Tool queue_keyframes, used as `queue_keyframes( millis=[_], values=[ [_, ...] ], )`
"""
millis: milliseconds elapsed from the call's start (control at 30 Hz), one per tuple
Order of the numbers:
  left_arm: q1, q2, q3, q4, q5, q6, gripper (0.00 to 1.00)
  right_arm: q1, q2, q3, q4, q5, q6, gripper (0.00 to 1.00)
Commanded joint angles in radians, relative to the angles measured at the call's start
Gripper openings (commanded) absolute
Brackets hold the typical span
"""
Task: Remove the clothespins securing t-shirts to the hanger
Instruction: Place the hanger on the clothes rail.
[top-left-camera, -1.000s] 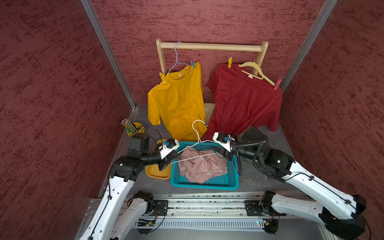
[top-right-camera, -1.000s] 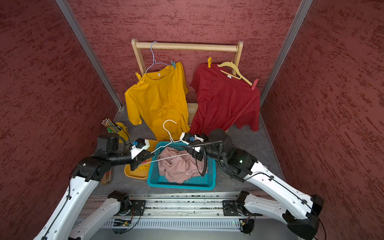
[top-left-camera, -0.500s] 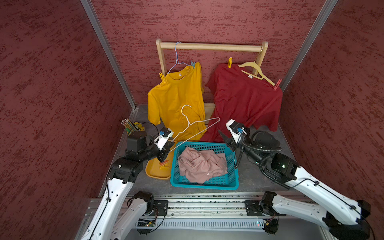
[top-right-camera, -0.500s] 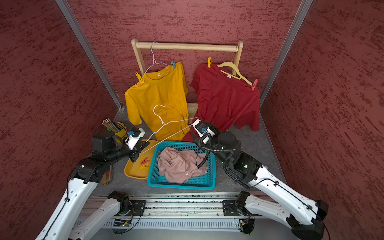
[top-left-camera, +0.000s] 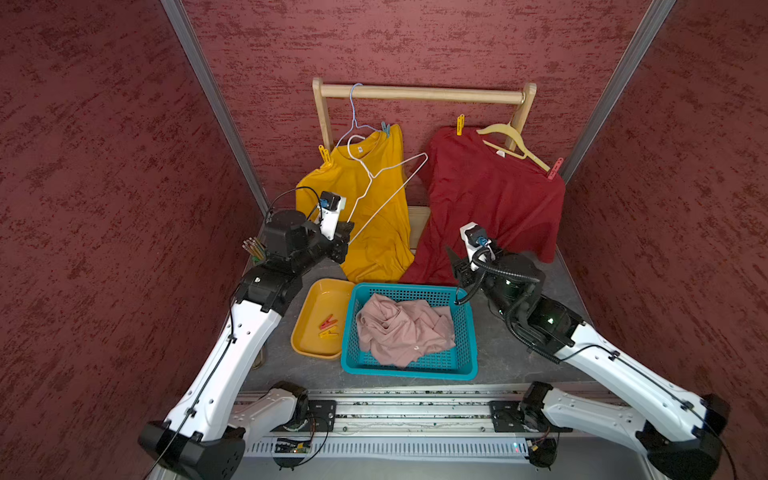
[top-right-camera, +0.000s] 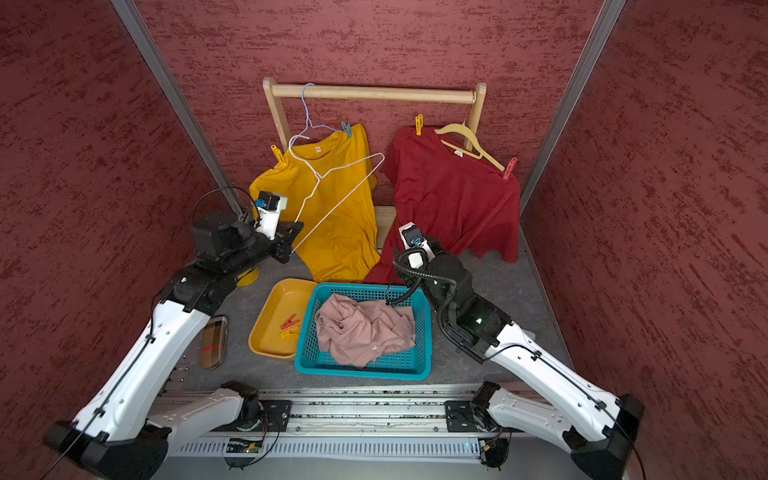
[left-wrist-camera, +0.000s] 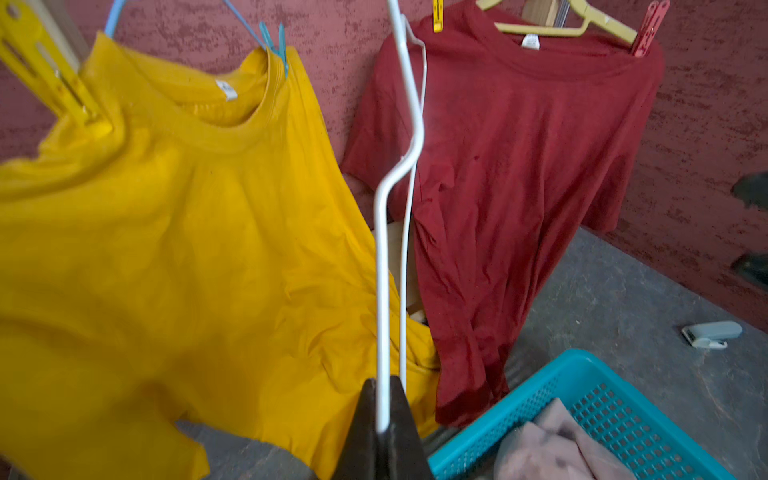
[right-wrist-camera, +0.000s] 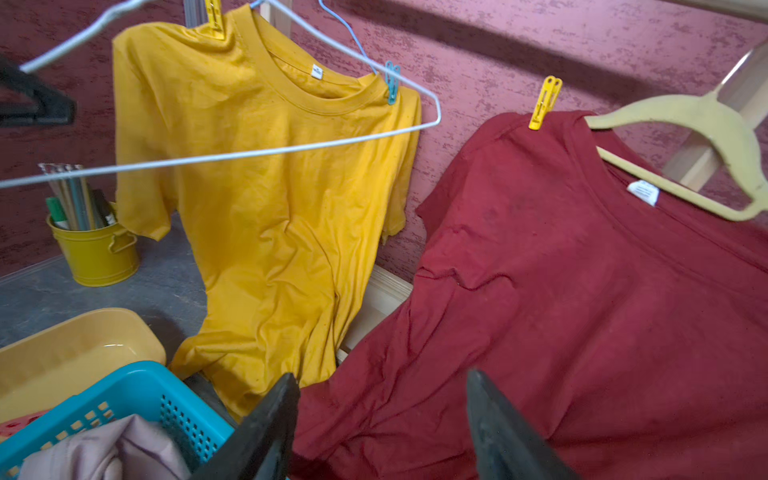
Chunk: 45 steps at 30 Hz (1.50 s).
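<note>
With the yellow t-shirt (top-left-camera: 374, 216) at centre and the red t-shirt (top-left-camera: 490, 199) right of it both pegged, the left gripper (left-wrist-camera: 384, 386), clamped on the bare white hanger (left-wrist-camera: 380, 291), should carry it up to the rack's bar, the right gripper (right-wrist-camera: 382, 386) staying agape and empty.

Top views high above rack (top-left-camera: 419, 93), wrist views low, close, perhaps angled upward, sharing red t-shirt (right-wrist-camera: 582, 311)
</note>
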Motion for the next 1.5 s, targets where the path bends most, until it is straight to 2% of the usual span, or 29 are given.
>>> queue_keyframes(
  millis=[0, 133, 333, 467, 800, 1133, 1233, 1467],
  values=[
    [-0.016, 0.106, 0.123, 0.066, -0.063, -0.018, 0.0, -0.043, -0.009, -0.017, 0.046, -0.036, 0.052, 0.66],
    [-0.013, 0.268, 0.301, 0.083, -0.076, -0.033, 0.0, -0.097, -0.006, -0.026, 0.052, -0.079, 0.073, 0.67],
    [-0.002, 0.508, 0.581, 0.069, 0.003, -0.082, 0.0, -0.123, 0.005, -0.017, 0.055, -0.117, 0.082, 0.67],
    [0.005, 0.613, 0.693, 0.057, 0.005, -0.095, 0.0, -0.134, 0.005, -0.012, 0.047, -0.117, 0.085, 0.67],
    [0.014, 0.695, 0.686, 0.084, 0.004, -0.102, 0.0, -0.157, 0.0, 0.018, 0.03, -0.1, 0.081, 0.67],
    [0.02, 0.692, 0.675, 0.056, 0.009, -0.051, 0.0, -0.231, 0.087, 0.218, -0.078, -0.051, 0.07, 0.67],
    [0.021, 0.682, 0.672, 0.048, 0.032, -0.039, 0.18, -0.287, 0.11, 0.282, -0.098, -0.07, 0.093, 0.67],
    [0.025, 0.729, 0.737, 0.02, 0.087, -0.044, 0.17, -0.366, 0.136, 0.364, -0.132, -0.155, 0.17, 0.66]
  ],
)
